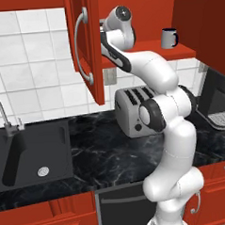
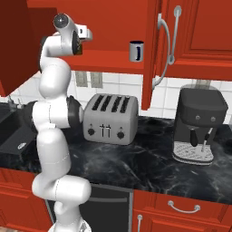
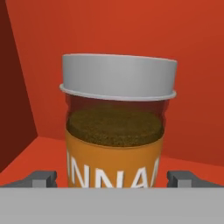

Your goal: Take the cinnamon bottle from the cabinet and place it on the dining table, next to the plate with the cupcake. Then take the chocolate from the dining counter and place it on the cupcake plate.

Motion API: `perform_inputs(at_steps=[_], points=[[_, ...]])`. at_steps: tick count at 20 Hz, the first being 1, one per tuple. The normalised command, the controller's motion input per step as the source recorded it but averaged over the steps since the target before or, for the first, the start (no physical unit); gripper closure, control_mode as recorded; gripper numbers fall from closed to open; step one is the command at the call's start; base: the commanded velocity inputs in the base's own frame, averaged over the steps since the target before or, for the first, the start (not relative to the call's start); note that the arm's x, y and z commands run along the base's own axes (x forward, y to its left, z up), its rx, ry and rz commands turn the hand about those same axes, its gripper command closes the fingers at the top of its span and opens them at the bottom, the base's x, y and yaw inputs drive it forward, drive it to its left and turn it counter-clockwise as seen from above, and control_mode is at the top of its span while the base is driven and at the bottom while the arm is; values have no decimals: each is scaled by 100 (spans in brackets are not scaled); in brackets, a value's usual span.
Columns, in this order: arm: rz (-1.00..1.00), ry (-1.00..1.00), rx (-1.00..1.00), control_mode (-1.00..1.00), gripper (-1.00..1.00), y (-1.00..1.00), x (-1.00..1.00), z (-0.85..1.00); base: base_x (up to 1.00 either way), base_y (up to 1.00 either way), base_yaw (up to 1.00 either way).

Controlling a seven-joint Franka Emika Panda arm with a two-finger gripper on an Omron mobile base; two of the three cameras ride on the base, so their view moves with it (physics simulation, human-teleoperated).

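Observation:
The cinnamon bottle (image 3: pixel 117 131) stands upright on the red shelf inside the cabinet, close in front of the hand camera. It has a grey cap, brown powder behind clear glass and an orange label. My gripper (image 3: pixel 113 179) is open. Its fingertips (image 3: pixel 43 178) flank the bottle's lower part, one on each side, with a small gap to the glass. From the base, my arm reaches up into the cabinet behind its open door (image 1: pixel 86 45), and my hand (image 2: pixel 84 35) is at the shelf's left end. The dining table, the cupcake plate and the chocolate are out of view.
A mug (image 2: pixel 136 50) sits on the same shelf, to the right of my hand. Below on the black worktop (image 1: pixel 107 157) are a toaster (image 2: pixel 111 118), a coffee machine (image 2: pixel 199 124) and a sink (image 1: pixel 32 157). The open door (image 2: pixel 154 50) hangs out over the worktop.

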Motion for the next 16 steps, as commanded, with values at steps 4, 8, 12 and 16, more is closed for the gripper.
perform_inputs(at_steps=[4, 8, 12, 16], points=[[0, 0, 0, -100, -100, 0, 14, 0, 0, 0, 0], [0, 0, 0, -100, 100, 0, 3, 0, 0, 0, 0], [0, 0, 0, -100, 100, 0, -3, 0, 0, 0, 0], [0, -12, 0, -100, 100, -3, -83, 0, 0, 0, 0]])
